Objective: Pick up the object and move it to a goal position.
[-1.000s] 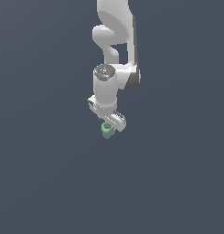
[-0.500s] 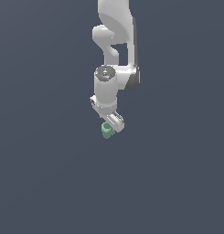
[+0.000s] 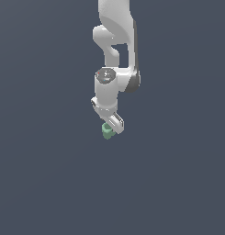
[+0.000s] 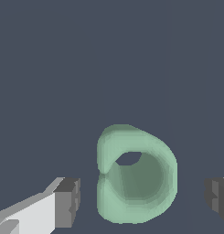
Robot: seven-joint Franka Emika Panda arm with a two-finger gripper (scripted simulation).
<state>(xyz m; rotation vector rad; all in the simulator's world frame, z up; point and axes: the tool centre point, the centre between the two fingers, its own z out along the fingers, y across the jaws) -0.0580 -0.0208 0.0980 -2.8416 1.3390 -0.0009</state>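
The white arm is seen hanging down from the top of the exterior view, against a plain dark grey background. The gripper is pointed downward at its end. The object, a small pale green cup with a hollow top, is seen right under the gripper, at its tip.

In the wrist view, the object is seen from above, and its hollow inside can be looked into. It is placed between the two dark finger pads. A gap is seen on each side, so the cup is not touched by either pad. The gripper is held wide open, and nothing is gripped by it.
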